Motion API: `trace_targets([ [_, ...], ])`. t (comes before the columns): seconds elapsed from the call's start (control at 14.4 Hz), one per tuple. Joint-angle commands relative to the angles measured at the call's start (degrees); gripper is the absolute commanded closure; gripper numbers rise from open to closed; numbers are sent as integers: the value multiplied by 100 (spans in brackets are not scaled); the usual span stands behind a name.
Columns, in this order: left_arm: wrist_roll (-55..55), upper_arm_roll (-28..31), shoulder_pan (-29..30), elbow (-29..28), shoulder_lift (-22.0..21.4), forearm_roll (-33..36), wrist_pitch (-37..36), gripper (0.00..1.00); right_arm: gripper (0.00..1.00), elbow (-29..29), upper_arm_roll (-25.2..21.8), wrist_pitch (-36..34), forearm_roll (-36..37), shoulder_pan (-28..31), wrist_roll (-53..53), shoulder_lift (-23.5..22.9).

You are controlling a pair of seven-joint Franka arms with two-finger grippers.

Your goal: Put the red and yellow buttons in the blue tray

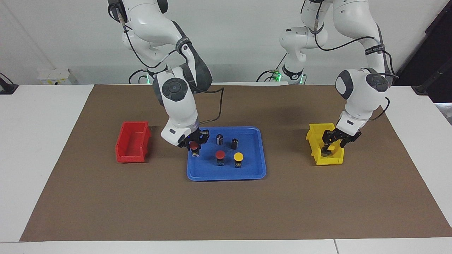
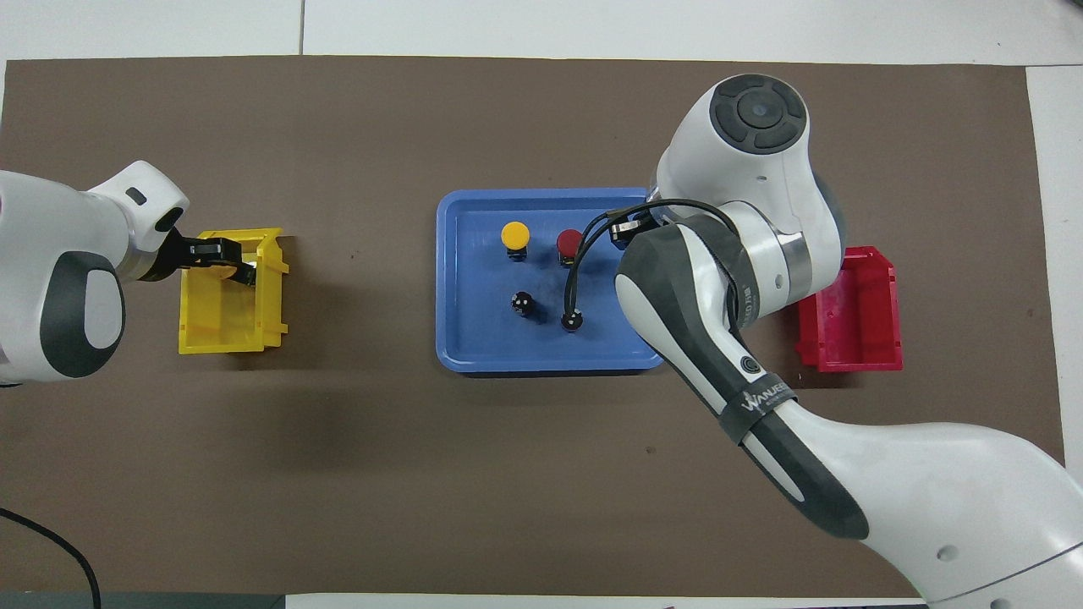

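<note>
The blue tray [image 1: 254,169] lies mid-table and shows in the overhead view [image 2: 474,342] too. One red button [image 1: 220,155] [image 2: 570,243] and one yellow button [image 1: 238,156] [image 2: 515,235] stand in it. My right gripper [image 1: 194,144] is shut on a second red button [image 1: 193,145], held low over the tray's part toward the right arm's end. In the overhead view my own arm hides that gripper. My left gripper [image 1: 332,146] [image 2: 227,260] reaches down into the yellow bin [image 1: 325,160]. A dark body shows under it, with a yellow cap partly visible.
Two dark capless cylinders [image 1: 219,139] [image 1: 235,143] stand in the tray, nearer to the robots than the buttons. The red bin [image 1: 132,146] [image 2: 854,313] sits toward the right arm's end. The yellow bin [image 2: 224,321] sits toward the left arm's end. Brown paper covers the table.
</note>
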State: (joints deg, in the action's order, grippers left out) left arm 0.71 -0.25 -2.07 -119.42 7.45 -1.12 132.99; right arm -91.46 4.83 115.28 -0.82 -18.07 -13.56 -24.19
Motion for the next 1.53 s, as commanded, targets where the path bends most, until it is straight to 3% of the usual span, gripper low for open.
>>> trace_targets([
  [0.0, -35, 33, -66, -21, -33, 7, 122, 29, 81, 111, 18, 240, 73, 14, 11, -173],
  [0.35, -35, 16, -74, -143, -59, 7, 192, 31, 80, -239, 18, 872, 73, 49, 20, -200],
  [0.63, -53, 16, -83, -222, -42, 7, 298, 36, 80, -258, 18, 927, 73, 23, 20, -235],
  [0.77, -36, 16, -74, -231, -42, 7, 307, 47, 79, -275, 18, 874, 82, 23, 20, -244],
  [0.97, -62, 16, -83, -363, -42, -2, 438, 62, 66, -363, 18, 865, 90, 5, 29, -235],
  [1.18, -44, 16, -83, -67, -42, -2, 116, 93, 64, -363, 18, 760, 90, 14, 29, -226],
  [1.25, -62, 16, -74, 527, -59, -2, -739, 97, 57, -363, 18, 777, 90, 14, 37, -226],
  [1.32, -88, 16, -83, 1247, -16, -2, -1601, 97, 44, -355, 18, 786, 90, 22, 46, -226],
  [1.39, -280, -10, -127, 1793, 37, -2, -2210, 97, 24, -337, 18, 803, 90, 49, 55, -226],
  [1.46, -647, -11, -362, 2260, 46, 33, -2616, 97, 11, -311, 18, 803, 99, 66, 55, -226],
])
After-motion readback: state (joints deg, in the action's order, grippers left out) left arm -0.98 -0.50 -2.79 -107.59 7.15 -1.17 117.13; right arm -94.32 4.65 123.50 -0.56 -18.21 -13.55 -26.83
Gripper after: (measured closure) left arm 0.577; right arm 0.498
